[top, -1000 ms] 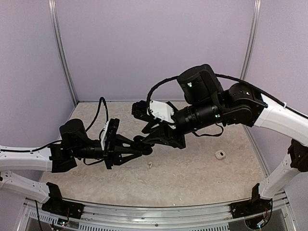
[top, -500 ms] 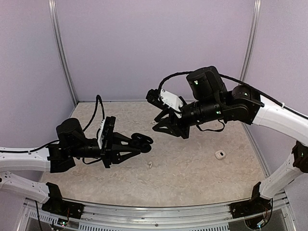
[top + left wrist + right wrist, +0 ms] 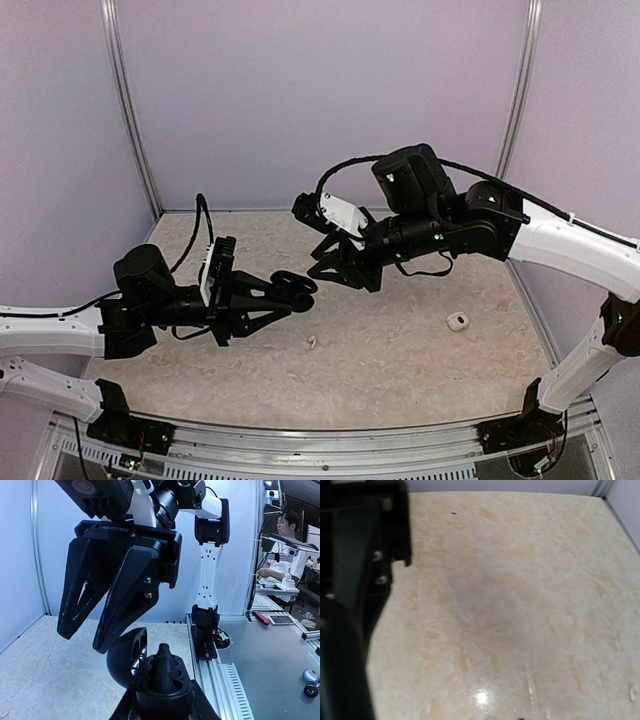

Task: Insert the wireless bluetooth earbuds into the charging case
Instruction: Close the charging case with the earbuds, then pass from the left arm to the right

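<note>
My left gripper (image 3: pixel 286 291) is shut on the black charging case (image 3: pixel 292 287), held above the table with its round lid (image 3: pixel 123 659) swung open. A black knob-shaped piece (image 3: pixel 165 666) stands up in the middle of the case (image 3: pixel 162 687); I cannot tell whether it is an earbud. My right gripper (image 3: pixel 316 272) hangs just above and behind the case, its two black fingers (image 3: pixel 127 597) a little apart with nothing showing between them. A tiny white earbud (image 3: pixel 312 343) lies on the table below the case and shows at the right wrist view's edge (image 3: pixel 633 692). No black earbud shows clearly.
A second small white piece (image 3: pixel 458 321) lies on the table at the right. Purple walls with metal posts close in the back and sides. The aluminium rail (image 3: pixel 225 680) with the right arm's base (image 3: pixel 206 632) runs along the near edge.
The right gripper has moved off the case, drawn back to the right, then come part of the way back toward it, jaws a little wider. The left arm and case have risen slightly.
</note>
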Motion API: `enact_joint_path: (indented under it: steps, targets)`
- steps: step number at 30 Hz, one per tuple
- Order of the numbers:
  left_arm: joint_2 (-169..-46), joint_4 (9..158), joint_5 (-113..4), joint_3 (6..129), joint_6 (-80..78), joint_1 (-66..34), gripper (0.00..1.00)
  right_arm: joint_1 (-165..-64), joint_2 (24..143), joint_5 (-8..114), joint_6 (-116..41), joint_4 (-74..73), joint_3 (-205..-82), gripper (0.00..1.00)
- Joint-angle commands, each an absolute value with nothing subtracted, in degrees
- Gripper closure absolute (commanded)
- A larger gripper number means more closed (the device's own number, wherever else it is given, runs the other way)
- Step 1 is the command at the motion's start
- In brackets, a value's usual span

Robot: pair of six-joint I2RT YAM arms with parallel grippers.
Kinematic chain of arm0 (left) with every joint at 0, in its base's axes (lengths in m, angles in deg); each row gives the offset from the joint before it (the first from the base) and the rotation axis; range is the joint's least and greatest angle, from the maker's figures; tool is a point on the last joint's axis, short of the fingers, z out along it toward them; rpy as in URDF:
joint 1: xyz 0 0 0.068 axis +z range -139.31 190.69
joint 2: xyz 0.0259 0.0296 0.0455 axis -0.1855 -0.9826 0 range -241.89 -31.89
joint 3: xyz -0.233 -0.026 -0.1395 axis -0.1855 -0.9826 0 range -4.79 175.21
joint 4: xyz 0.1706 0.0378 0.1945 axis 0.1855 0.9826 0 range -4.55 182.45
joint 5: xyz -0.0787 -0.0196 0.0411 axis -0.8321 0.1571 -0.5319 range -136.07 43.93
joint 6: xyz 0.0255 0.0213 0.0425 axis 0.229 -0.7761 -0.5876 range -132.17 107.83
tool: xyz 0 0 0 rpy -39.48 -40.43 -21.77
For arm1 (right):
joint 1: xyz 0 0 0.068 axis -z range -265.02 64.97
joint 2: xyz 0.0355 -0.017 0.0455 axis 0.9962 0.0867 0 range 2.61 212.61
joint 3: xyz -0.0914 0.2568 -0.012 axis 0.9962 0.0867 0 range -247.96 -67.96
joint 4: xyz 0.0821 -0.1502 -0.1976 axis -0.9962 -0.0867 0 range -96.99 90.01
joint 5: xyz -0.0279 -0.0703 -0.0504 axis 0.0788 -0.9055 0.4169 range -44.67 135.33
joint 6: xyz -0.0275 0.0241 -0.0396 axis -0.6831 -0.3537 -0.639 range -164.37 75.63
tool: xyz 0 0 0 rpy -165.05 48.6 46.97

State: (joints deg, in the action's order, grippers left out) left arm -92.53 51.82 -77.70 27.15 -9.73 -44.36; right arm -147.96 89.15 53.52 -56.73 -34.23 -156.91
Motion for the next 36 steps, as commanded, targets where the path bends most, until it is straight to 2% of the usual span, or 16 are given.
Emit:
enact_joint_path:
  steps: [1, 11, 18, 21, 26, 30, 36]
  targets:
    - [-92.91, 48.73, -76.21, 27.46, -8.43, -44.0, 1.0, -148.26, 89.58, 58.29, -57.64, -33.29, -157.7, 0.67]
    - [-93.42, 48.17, -74.4, 27.47, -5.62, -41.89, 1.0, -149.99, 86.91, 62.74, -59.62, -32.5, -155.72, 0.67]
    - [-93.32, 47.74, -74.21, 27.12, -5.04, -41.61, 1.0, -150.12, 86.28, 59.73, -59.4, -32.47, -155.56, 0.67]
    - [-93.41, 47.66, -73.92, 27.16, -4.13, -41.27, 1.0, -150.06, 85.09, 57.67, -59.69, -32.0, -154.79, 0.59]
    - [-92.82, 47.29, -73.1, 26.87, -0.96, -40.11, 1.0, -150.07, 81.72, 54.22, -60.83, -30.1, -151.9, 0.38]
    - [-92.75, 47.12, -72.54, 27.4, 1.83, -39.44, 1.0, -150.89, 82.12, 50.24, -63.04, -29.78, -150.67, 0.33]
    - [-94.07, 46.76, -71.6, 29.13, 6.99, -39.32, 1.0, -156.08, 85.12, 36.78, -67.75, -27.71, -150.99, 0.33]
